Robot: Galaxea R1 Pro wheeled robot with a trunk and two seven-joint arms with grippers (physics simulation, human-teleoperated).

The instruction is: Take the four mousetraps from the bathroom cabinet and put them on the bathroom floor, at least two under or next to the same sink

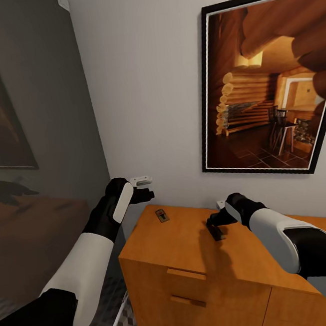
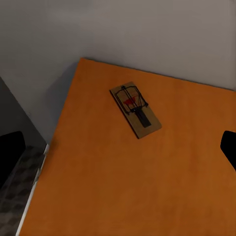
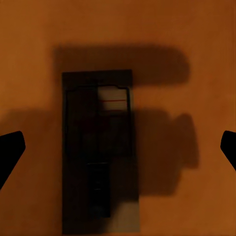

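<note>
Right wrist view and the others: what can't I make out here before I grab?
- Mousetrap under the right gripper: in shadow, its metal parts hard to read; its lower end is cut by the picture's edge.
- Right gripper in the head view: fingers dark against the trap, jaw gap unclear.
- Left gripper: open, clear in the left wrist view.
- Second mousetrap: too small in the head view; clear in the left wrist view.
</note>
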